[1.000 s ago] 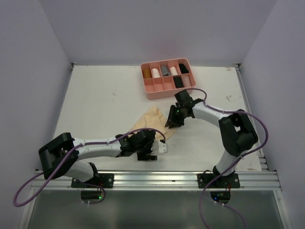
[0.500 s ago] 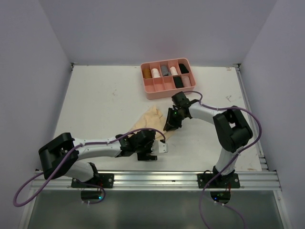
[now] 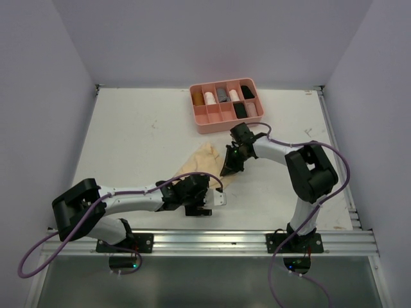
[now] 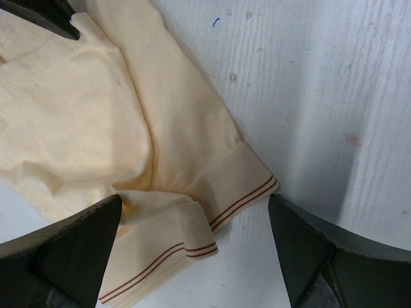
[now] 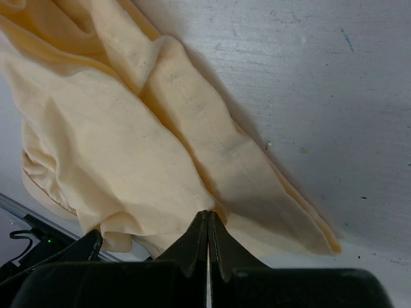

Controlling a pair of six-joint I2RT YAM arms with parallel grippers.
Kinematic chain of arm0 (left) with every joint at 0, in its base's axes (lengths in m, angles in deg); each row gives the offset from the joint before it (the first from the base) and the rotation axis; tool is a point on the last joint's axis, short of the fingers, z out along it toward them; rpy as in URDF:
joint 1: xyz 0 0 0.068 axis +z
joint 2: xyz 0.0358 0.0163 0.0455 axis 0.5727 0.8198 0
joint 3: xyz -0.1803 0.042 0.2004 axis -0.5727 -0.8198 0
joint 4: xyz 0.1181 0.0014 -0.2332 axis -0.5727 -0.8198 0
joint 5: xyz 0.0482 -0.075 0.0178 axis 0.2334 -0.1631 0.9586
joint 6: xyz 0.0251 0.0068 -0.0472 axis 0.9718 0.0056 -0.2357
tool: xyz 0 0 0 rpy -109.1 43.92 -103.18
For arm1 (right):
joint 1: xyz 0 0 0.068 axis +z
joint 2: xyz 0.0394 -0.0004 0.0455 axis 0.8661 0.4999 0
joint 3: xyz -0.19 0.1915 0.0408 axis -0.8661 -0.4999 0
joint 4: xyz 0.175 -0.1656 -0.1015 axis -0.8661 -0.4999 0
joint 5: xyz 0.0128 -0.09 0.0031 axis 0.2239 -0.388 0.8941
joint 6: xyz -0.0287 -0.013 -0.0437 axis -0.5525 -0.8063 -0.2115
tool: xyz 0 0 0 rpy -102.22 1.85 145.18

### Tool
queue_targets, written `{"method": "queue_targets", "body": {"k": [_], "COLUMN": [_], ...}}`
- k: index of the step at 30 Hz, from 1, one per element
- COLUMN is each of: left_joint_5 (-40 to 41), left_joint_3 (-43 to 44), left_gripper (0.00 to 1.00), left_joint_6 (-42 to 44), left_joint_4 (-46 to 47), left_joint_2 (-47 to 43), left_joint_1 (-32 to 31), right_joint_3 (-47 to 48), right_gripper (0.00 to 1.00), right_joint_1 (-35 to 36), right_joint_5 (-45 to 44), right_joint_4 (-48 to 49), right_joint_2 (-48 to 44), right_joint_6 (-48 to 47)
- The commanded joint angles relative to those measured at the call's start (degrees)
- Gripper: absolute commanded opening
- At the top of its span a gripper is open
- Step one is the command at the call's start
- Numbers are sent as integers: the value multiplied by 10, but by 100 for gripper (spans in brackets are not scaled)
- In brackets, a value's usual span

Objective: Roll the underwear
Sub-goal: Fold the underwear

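Note:
The pale tan underwear (image 3: 203, 162) lies crumpled on the table between my two grippers. In the left wrist view its waistband (image 4: 239, 181), edged with two thin brown stripes, is folded over and lies between the wide-apart fingers of my left gripper (image 4: 194, 206), which is open and low over the cloth. My right gripper (image 5: 207, 216) is shut, its fingertips pinching a fold at the cloth's right edge. In the top view the right gripper (image 3: 229, 168) sits at the garment's right side and the left gripper (image 3: 204, 187) at its near side.
A pink divided tray (image 3: 221, 126) stands at the back of the table, just beyond the right arm, with several rolled garments in its compartments. A white wall closes each side. A metal rail (image 3: 212, 239) runs along the near edge.
The right gripper's fingers have closed fully onto the cloth's edge, and the right arm has folded in slightly to the left. The left arm has stayed still and open.

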State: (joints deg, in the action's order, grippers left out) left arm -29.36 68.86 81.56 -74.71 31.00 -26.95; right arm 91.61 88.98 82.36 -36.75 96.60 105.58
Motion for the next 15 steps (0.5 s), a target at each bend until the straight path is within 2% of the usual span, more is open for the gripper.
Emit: {"method": "queue_targets", "body": {"k": [1,15], "left_joint_5": [-2,-4], "left_joint_3": [3,2], "left_gripper": [100,100], "left_joint_6": [-2,-11], "left_joint_4": [7,-6], "left_joint_2": [4,-7], "left_joint_1": [4,5], "right_joint_3": [26,31], "right_gripper": [0,0], "right_joint_1": [2,-36], "right_joint_5": [6,-14], "right_joint_4": [-15,-85], "right_joint_2": [-20,-66], "right_joint_6": [-9,-63]}}
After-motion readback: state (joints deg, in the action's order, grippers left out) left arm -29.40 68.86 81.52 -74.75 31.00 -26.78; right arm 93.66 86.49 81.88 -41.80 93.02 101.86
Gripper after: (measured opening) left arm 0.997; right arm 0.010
